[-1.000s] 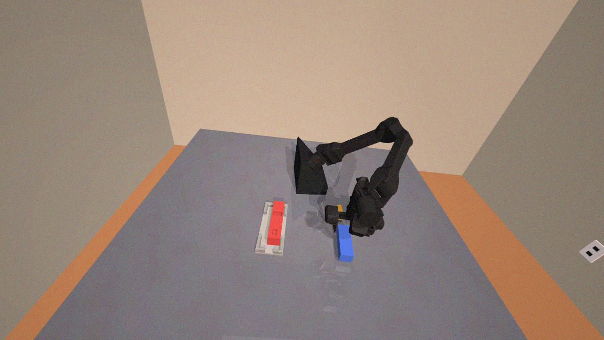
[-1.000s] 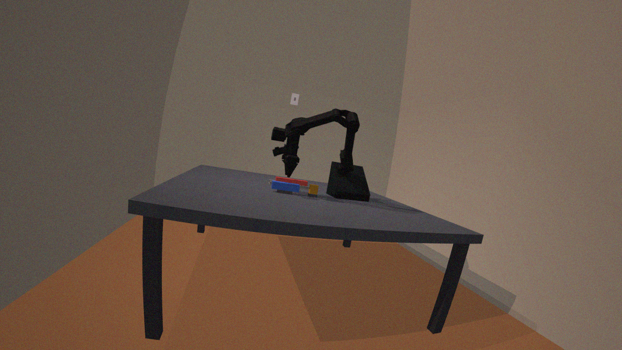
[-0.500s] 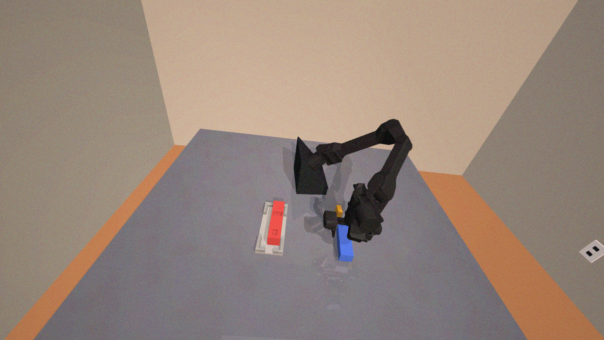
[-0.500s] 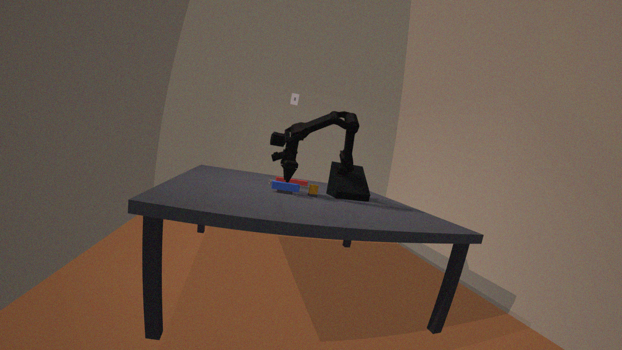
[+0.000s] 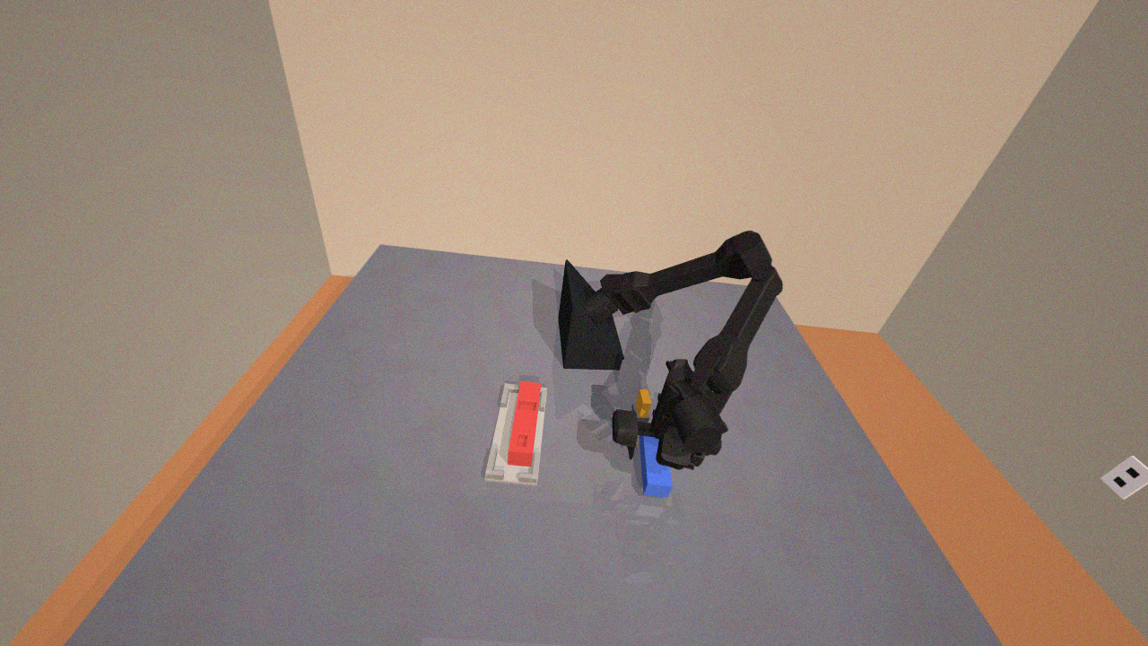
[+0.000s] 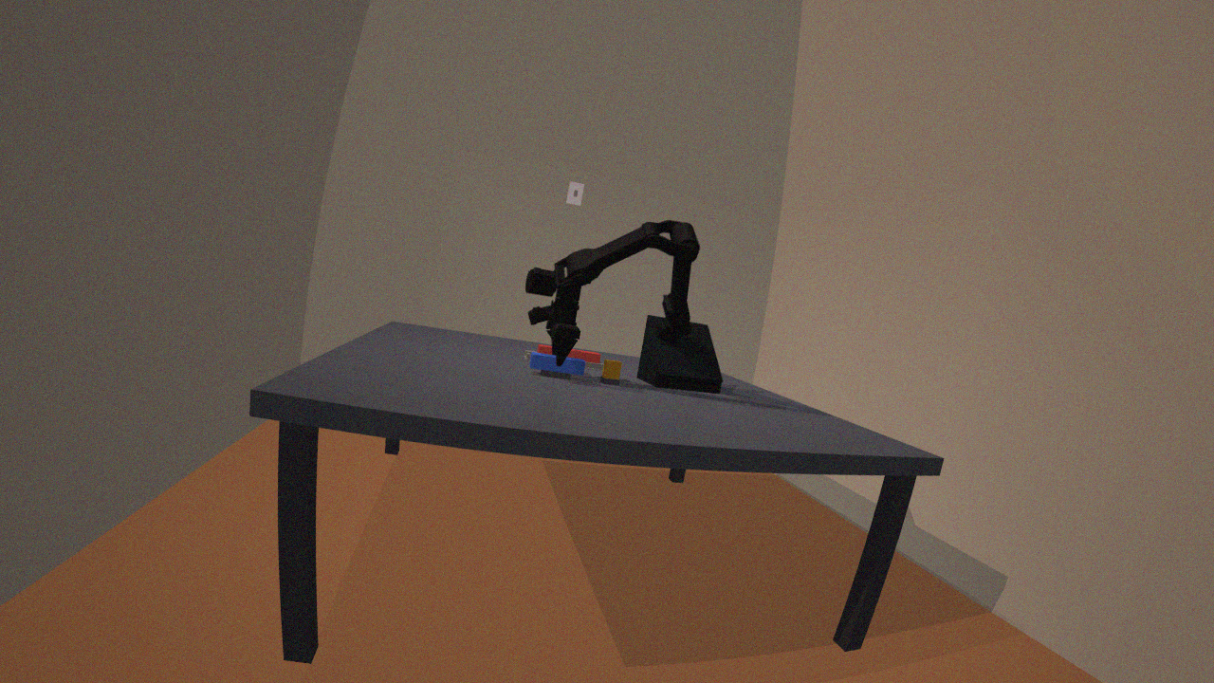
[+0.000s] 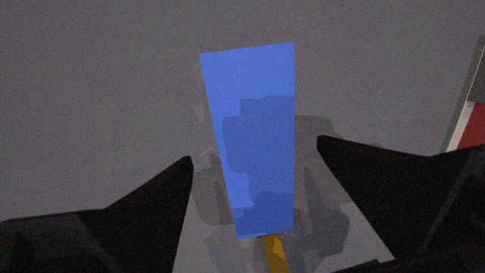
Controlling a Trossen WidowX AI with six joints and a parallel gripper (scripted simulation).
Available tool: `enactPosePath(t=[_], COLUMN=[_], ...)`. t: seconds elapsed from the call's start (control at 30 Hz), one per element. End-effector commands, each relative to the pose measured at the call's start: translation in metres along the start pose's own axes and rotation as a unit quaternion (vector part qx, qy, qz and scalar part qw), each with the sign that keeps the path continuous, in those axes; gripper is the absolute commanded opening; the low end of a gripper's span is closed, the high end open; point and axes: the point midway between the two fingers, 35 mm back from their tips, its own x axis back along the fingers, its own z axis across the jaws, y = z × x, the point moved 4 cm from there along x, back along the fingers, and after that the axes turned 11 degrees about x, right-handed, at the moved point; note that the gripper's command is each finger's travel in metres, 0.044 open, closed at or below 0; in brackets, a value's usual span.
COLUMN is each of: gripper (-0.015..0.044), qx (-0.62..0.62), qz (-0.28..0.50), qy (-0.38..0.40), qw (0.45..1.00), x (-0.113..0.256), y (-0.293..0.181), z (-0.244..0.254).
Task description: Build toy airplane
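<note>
The red fuselage [image 5: 523,422] [image 6: 577,354] [image 7: 474,129] lies lengthwise in the pale jig [image 5: 499,449] [image 7: 461,130], sockets facing up and empty. I cannot tell whether it sits fully down. The blue wing [image 5: 656,474] [image 6: 547,363] [image 7: 261,144] lies apart from the jig, its tab not visible. The small orange tail fin [image 5: 644,399] [image 6: 612,369] [image 7: 276,250] stands just beyond the wing's end nearer the base. My gripper [image 5: 654,458] [image 6: 560,360] [image 7: 255,152] is open and low over the wing, one fingertip to each side, with gaps in the wrist view.
The black arm base [image 5: 589,345] [image 6: 679,360] stands at the back of the grey table [image 5: 360,514] [image 6: 424,398]. The jig is to the left of the wing in the top view. The arm hangs over part of the wing there.
</note>
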Motion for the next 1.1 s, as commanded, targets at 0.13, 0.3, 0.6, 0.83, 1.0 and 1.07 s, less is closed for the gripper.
enactPosePath(t=[0.13, 0.3, 0.6, 0.83, 1.0, 1.07], gripper=[0.0414, 0.0282, 0.0164, 0.0019, 0.0, 0.0], qx=[-0.003, -0.003, -0.003, -0.004, -0.007, -0.009], qz=[0.002, 0.002, 0.002, 0.003, 0.006, 0.006], qy=[0.003, 0.003, 0.003, 0.002, 0.0, -0.001], qw=[1.0, 1.0, 1.0, 1.0, 1.0, 1.0], x=[-0.01, -0.01, -0.01, -0.007, 0.004, 0.009], y=[-0.002, -0.002, -0.002, -0.001, 0.001, 0.002], z=[0.0, 0.0, 0.0, 0.0, -0.001, -0.002])
